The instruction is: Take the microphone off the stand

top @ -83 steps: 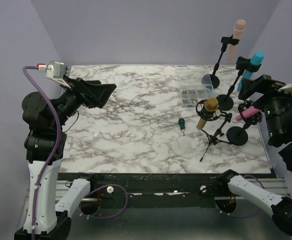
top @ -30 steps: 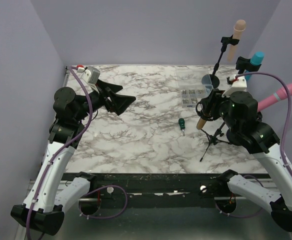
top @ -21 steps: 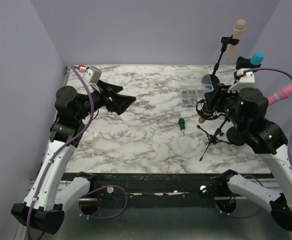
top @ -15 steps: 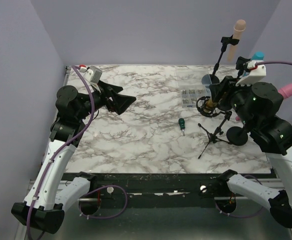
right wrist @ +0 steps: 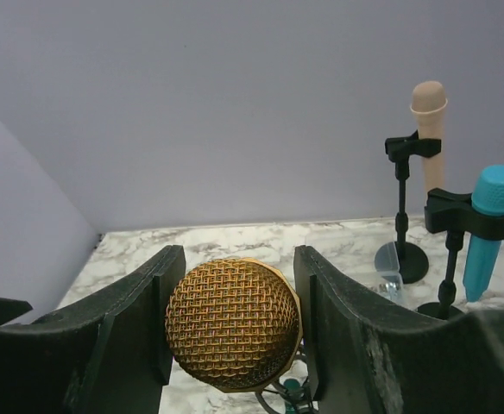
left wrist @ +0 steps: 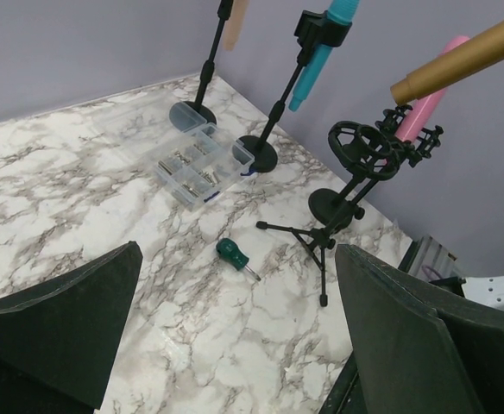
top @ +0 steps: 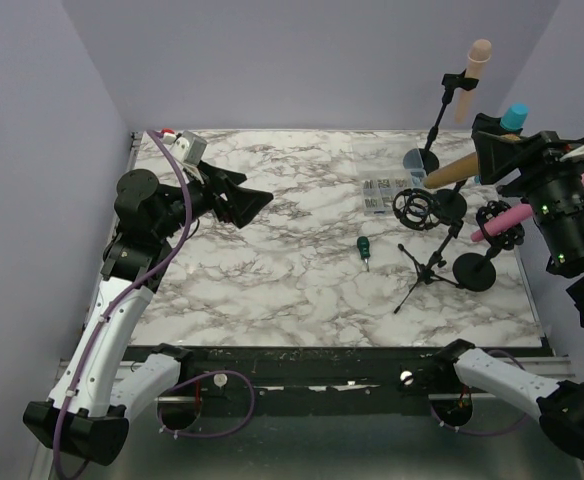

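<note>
Gold microphone (top: 450,172) is in the air over the far right of the marble surface (top: 272,270), clamped between the jaws of the right gripper (top: 487,155). In the right wrist view its mesh head (right wrist: 233,335) sits squeezed between the two black fingers (right wrist: 140,328), which press it from both sides. Its slim tail end points down and to the left, toward the round shock-mount ring (top: 415,208) at the top of the tripod stand (top: 422,275). The left wrist view shows that tail end above the ring and apart from it, not inside it. The stand is upright on its three legs.

Left gripper (top: 244,197) hangs over the left half of the surface with its jaws spread wide and nothing between them.

A green-handled screwdriver (top: 363,249) lies just left of the tripod, and a clear parts box (top: 390,193) sits beyond it. Behind the tripod, three other stands hold a pink microphone (top: 497,225), a blue microphone (top: 512,118) and a beige microphone (top: 478,62).
</note>
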`<state>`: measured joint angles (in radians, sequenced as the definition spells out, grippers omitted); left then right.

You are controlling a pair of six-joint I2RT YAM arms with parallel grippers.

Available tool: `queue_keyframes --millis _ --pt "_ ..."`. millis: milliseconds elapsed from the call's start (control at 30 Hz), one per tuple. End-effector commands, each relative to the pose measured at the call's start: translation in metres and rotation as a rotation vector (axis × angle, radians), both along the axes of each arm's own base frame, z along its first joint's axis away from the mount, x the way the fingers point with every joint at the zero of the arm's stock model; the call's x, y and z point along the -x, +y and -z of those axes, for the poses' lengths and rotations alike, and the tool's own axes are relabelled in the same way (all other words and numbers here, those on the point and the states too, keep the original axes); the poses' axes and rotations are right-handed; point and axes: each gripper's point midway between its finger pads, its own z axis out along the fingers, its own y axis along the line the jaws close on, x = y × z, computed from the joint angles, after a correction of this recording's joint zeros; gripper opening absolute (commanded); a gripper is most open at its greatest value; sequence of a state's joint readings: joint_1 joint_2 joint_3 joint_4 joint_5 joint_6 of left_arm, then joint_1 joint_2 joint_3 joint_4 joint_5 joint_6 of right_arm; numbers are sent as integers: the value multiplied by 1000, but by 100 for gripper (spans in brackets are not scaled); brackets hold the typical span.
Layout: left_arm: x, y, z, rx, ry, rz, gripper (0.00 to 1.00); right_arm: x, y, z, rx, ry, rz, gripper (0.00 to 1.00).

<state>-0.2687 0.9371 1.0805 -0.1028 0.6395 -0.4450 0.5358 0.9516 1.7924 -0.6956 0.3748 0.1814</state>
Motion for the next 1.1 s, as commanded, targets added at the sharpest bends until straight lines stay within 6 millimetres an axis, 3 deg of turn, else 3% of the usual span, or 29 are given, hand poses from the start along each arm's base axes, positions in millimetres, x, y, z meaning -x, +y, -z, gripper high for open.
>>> queue_keyframes --millis 0,133,267,433,600,767,900,1067 --pt "-1 -1 -2 -8 -16 -7 99 3 8 -19 -30 -48 -45 5" --pt "-1 -1 -1 -12 -16 -7 99 -1 30 -18 -80 -46 -140 1" --pt "-5 0 3 -28 -14 -23 99 -15 70 5 -119 27 -285 1" --pt "-16 1 16 -73 11 -65 99 -29 137 55 -160 206 -546 1" --pt "-24 3 25 -88 33 -101 99 -39 178 114 -221 398 -684 1" --pt "-12 -16 25 -72 44 -7 99 -35 205 160 -327 549 -801 1" --pt "-2 -22 44 -58 157 15 99 -22 217 173 -398 577 -902 1" --pt "42 -34 73 -37 266 138 99 -20 211 181 -414 548 -872 1"
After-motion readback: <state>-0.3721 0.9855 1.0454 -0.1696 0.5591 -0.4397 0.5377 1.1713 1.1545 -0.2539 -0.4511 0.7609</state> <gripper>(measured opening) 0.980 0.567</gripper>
